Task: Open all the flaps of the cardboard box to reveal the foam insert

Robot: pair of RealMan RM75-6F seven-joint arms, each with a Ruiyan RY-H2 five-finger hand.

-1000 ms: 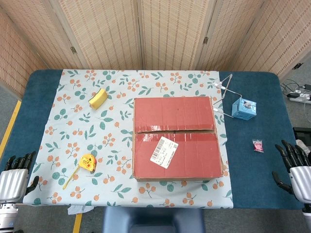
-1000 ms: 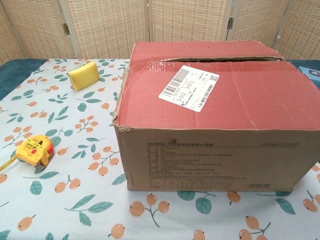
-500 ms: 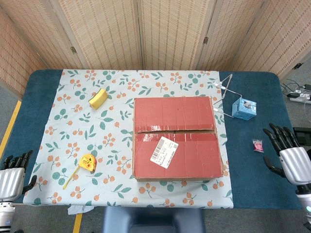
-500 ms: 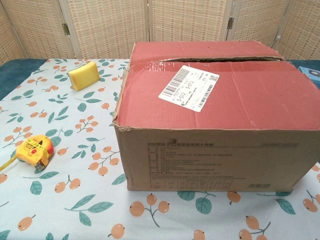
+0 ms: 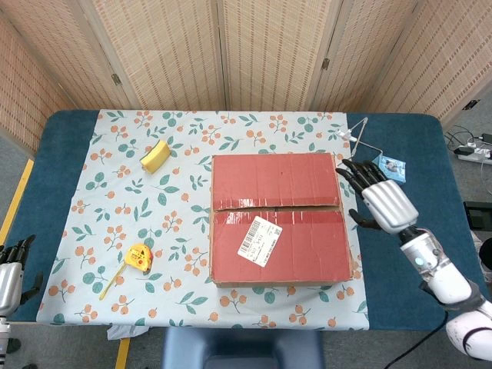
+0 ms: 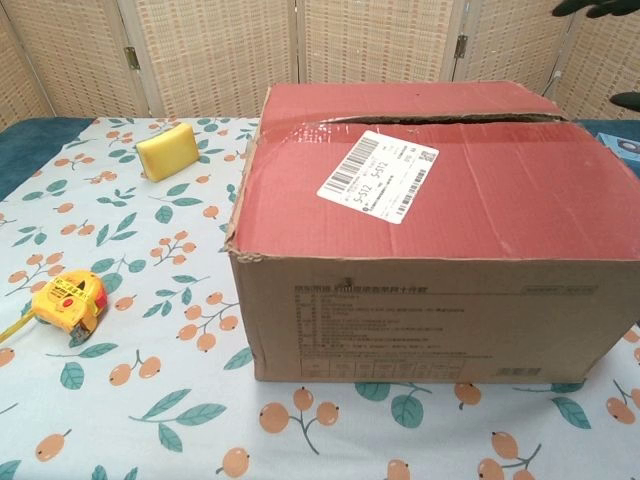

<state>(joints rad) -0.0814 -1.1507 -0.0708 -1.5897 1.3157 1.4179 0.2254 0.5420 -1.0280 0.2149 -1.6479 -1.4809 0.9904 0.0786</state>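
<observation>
The cardboard box (image 5: 278, 217) stands mid-table with both red top flaps lying flat and a seam across the middle; a white shipping label (image 5: 259, 236) is stuck on the near flap. In the chest view the box (image 6: 430, 250) fills the right half. My right hand (image 5: 382, 196) hovers just beyond the box's right edge, by the seam, fingers spread and holding nothing; only its dark fingertips (image 6: 598, 8) show at the chest view's top right. My left hand (image 5: 9, 269) hangs off the table's near left corner, fingers apart and empty. A yellow foam sponge is visible.
A yellow tape measure (image 5: 138, 257) lies left of the box, a yellow sponge (image 5: 154, 156) farther back left. A small blue box (image 5: 388, 165) and a thin wire stand (image 5: 355, 142) sit behind my right hand. The floral cloth (image 5: 115, 207) covers the table's middle.
My right hand has swept from the table's right edge up and leftward to the box's right side. My left hand has shifted slightly at the near left corner. The box is unchanged.
</observation>
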